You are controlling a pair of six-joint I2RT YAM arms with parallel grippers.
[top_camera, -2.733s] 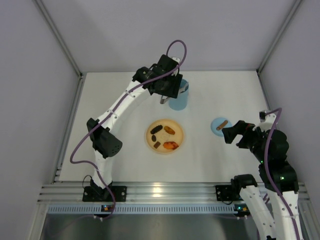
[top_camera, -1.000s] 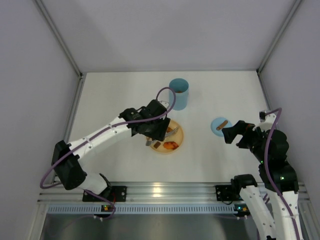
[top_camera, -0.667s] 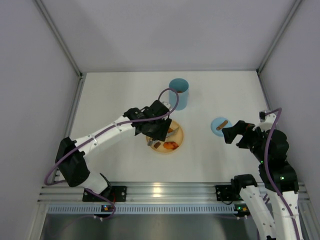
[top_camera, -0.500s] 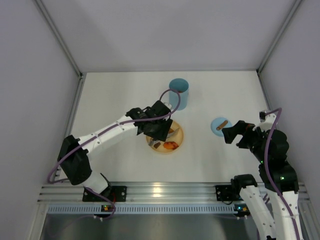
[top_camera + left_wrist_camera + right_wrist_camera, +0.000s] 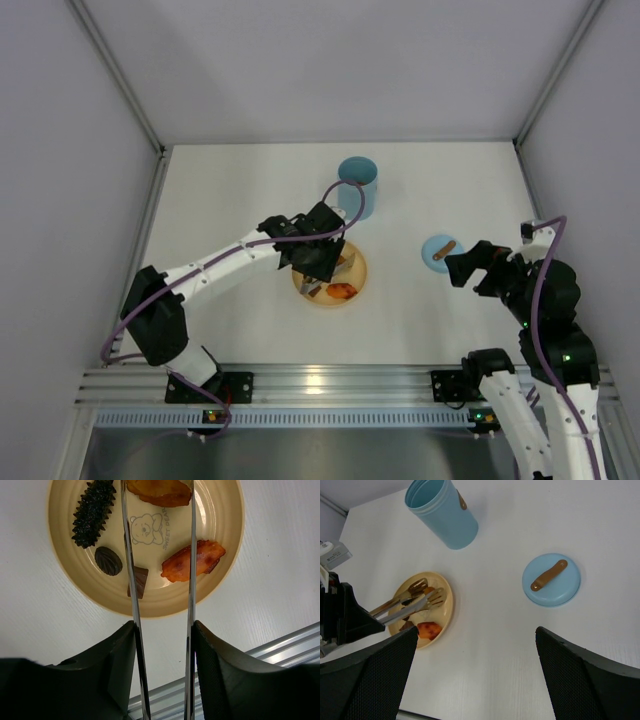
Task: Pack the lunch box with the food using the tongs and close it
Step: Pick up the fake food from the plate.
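Note:
My left gripper (image 5: 164, 630) is shut on the silver tongs (image 5: 129, 555), low over the yellow plate (image 5: 220, 515). The tongs' two arms run either side of a tan piece of food (image 5: 160, 491) at the plate's far side; their tips are cut off by the frame edge. Also on the plate lie a dark spiky piece (image 5: 92, 512), a dark oval (image 5: 108, 561), a brown square (image 5: 138, 581) and an orange-red piece (image 5: 194, 560). The light-blue lunch box (image 5: 357, 187) stands upright and uncovered behind the plate. My right gripper (image 5: 476, 630) hangs open and empty at the right, above the table.
The flat light-blue lid (image 5: 438, 252) with a brown tab lies on the table right of the plate, just in front of my right gripper (image 5: 458, 268). White walls enclose the table on three sides. An aluminium rail (image 5: 330, 385) runs along the near edge.
The left arm came from the lunch box down to the plate, then barely moved. Its fingers have squeezed the tongs narrower. The right arm has not moved.

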